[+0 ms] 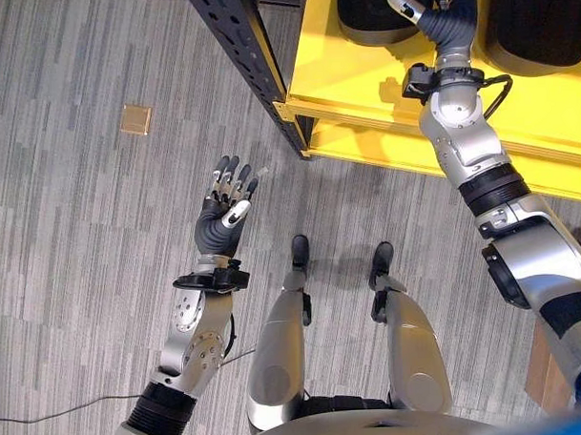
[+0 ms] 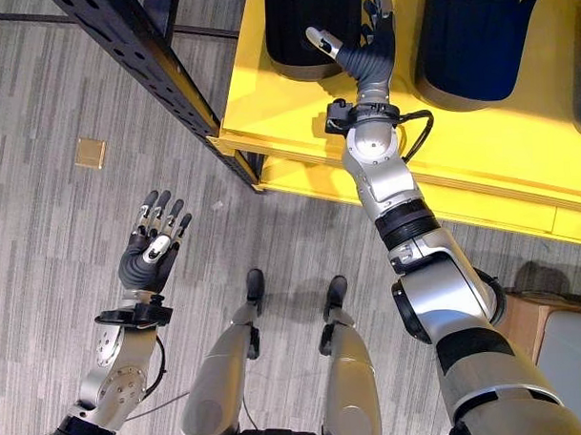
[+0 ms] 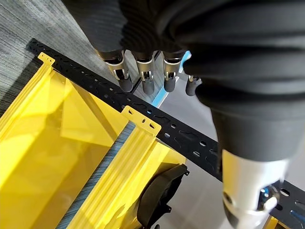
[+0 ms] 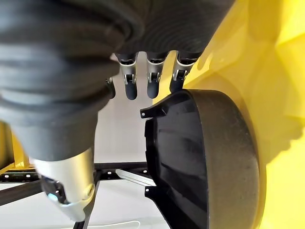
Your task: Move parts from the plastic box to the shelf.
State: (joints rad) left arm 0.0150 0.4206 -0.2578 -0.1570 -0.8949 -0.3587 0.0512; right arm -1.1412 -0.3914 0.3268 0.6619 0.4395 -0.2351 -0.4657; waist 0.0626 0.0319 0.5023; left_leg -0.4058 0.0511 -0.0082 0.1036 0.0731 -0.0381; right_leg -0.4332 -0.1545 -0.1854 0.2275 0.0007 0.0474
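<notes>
My main concern is the black part point(image 2: 308, 31) standing on its edge on the yellow shelf point(image 2: 268, 108): my right hand point(image 2: 366, 43) is right beside it with fingers straight and spread, clamped on nothing, and I judge that a careless sweep on withdrawal could clip the rim and tip it or roll it toward the shelf's front lip. A second risk is the black perforated upright point(image 1: 241, 43) at the shelf's left corner, which a swinging arm could strike. Going left to right: my left hand point(image 1: 225, 205) is raised over the grey floor, well left of the shelf, palm turned inward, fingers extended and slightly apart, holding nothing. My right arm reaches forward and up over the shelf's front edge, wrist extended, thumb splayed out to the side. In the right wrist view the fingertips point(image 4: 153, 88) sit just beside the part's rim; I cannot tell whether they touch it. Another dark part point(image 2: 475, 39) stands on the shelf further right.
</notes>
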